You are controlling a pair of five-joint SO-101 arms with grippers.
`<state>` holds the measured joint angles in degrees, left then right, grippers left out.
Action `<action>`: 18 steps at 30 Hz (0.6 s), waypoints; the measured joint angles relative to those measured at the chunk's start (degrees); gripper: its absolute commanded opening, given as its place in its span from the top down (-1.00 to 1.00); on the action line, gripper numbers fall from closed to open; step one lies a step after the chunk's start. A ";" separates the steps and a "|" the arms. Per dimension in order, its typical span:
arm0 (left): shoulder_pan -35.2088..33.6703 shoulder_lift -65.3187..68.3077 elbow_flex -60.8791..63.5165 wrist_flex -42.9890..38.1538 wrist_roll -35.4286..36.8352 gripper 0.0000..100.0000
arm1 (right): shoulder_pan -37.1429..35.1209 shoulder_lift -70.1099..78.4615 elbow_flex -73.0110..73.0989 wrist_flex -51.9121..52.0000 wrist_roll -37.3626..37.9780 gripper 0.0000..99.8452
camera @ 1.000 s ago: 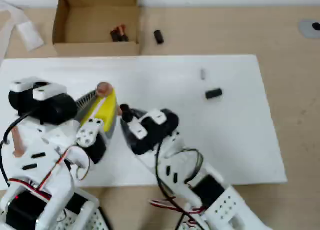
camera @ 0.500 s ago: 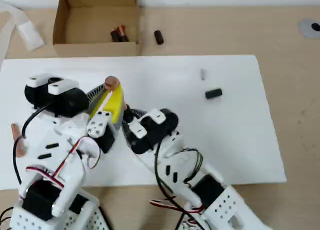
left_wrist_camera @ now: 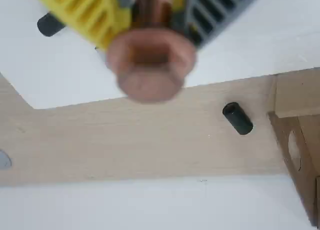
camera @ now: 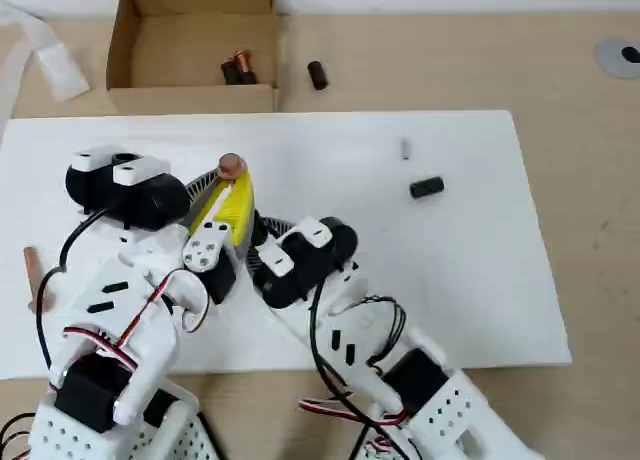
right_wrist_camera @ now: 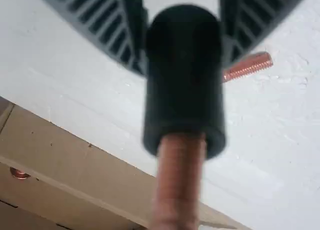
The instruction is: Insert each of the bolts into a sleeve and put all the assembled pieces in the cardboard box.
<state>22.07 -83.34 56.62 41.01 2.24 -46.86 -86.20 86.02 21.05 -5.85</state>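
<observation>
left gripper [camera: 222, 185]: clamped on a copper bolt [camera: 231, 166], head poking out past the tips, over the white mat [camera: 450, 280].
right gripper [right_wrist_camera: 182, 15]: just beside it, closed around a black sleeve [right_wrist_camera: 183, 80] with a threaded shaft [right_wrist_camera: 177, 185] sticking out.
spare sleeves: one [camera: 427, 188] on the mat, another [camera: 318, 74] on the wooden table [camera: 450, 60] by the box.
cardboard box [camera: 190, 98]: beyond the mat, assembled pieces [camera: 237, 68] inside.

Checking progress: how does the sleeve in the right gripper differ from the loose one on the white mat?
The gripped sleeve sits in the right gripper with a copper bolt at its end; the loose sleeve lies free on the white mat, no bolt showing. Both are short black cylinders.
</observation>
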 measured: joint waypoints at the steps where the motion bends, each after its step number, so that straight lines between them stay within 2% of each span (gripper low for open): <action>1: 0.00 0.00 0.00 0.26 0.00 0.92 | 0.00 0.00 0.00 0.00 0.00 0.98; 3: 0.00 0.00 -0.88 2.55 0.00 0.81 | -0.18 0.00 0.00 0.00 0.00 0.98; 8: 0.00 0.00 -5.80 10.90 2.20 0.69 | -0.18 0.00 -0.35 1.41 0.00 0.98; 18: -0.18 4.57 -23.82 29.27 7.47 0.66 | -0.26 0.00 -1.93 4.48 0.09 0.98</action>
<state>21.89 -78.77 32.79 70.29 9.71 -47.12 -86.20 84.09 25.54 -5.76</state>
